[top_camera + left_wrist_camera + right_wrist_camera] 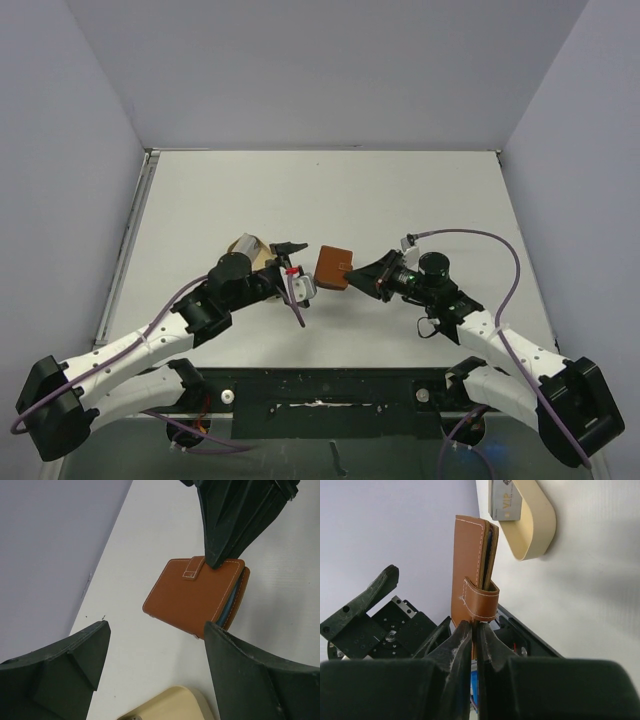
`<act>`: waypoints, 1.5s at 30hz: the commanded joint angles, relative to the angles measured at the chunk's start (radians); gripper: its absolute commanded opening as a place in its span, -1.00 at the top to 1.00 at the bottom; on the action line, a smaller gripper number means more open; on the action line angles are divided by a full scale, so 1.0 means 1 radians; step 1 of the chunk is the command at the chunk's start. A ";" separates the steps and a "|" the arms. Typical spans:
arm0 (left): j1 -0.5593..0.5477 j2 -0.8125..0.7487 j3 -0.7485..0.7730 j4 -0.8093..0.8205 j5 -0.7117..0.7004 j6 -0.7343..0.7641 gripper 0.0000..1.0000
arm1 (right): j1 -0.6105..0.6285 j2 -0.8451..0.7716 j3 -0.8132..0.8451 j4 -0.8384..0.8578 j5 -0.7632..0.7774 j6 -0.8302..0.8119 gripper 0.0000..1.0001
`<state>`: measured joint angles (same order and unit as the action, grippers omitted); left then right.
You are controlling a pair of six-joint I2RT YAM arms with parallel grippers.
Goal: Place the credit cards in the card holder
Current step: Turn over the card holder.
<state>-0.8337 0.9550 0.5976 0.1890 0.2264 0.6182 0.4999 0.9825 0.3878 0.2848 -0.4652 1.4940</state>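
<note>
Top view: the right claw [352,270] pinches the brown wallet [334,267] by one edge and holds it above the table [330,190], near the middle. The left claw [292,268] sits just beside the wallet, over a tan tray [248,246]. A grey card can be made out in the tray from here.

Left wrist view: the left claw [156,627] is spread wide with nothing between its fingers. The wallet [192,597] is folded shut with its strap over the edge, and a thin blue edge [231,607] shows between the leaves, likely a card already in. The right claw [220,560] is clamped on the wallet's top corner.

Right wrist view: the right claw [474,627] is pressed together on the wallet [469,555] by the strap, and the wallet stands upright. A grey card [506,502] lies in the tray [540,527] behind.

Judgement: partly done. At least one card seems loaded, the grey one is not yet in, and the wallet would need opening.
</note>
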 commanded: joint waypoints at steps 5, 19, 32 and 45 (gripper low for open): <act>-0.025 0.005 0.046 -0.032 0.021 0.144 -0.49 | 0.013 0.004 0.011 0.175 -0.064 0.076 1.00; -0.052 -0.001 0.056 -0.132 0.032 0.152 -0.49 | 0.013 -0.038 0.075 0.045 -0.015 0.014 1.00; -0.063 0.018 0.046 -0.035 0.009 0.154 -0.31 | 0.035 0.002 0.101 0.081 -0.029 0.035 1.00; -0.067 0.023 0.056 -0.029 0.047 0.114 1.00 | 0.048 -0.018 0.159 -0.085 0.006 -0.109 0.45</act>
<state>-0.8959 0.9924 0.6033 0.0998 0.2432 0.7670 0.5369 0.9977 0.4591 0.2687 -0.4667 1.5074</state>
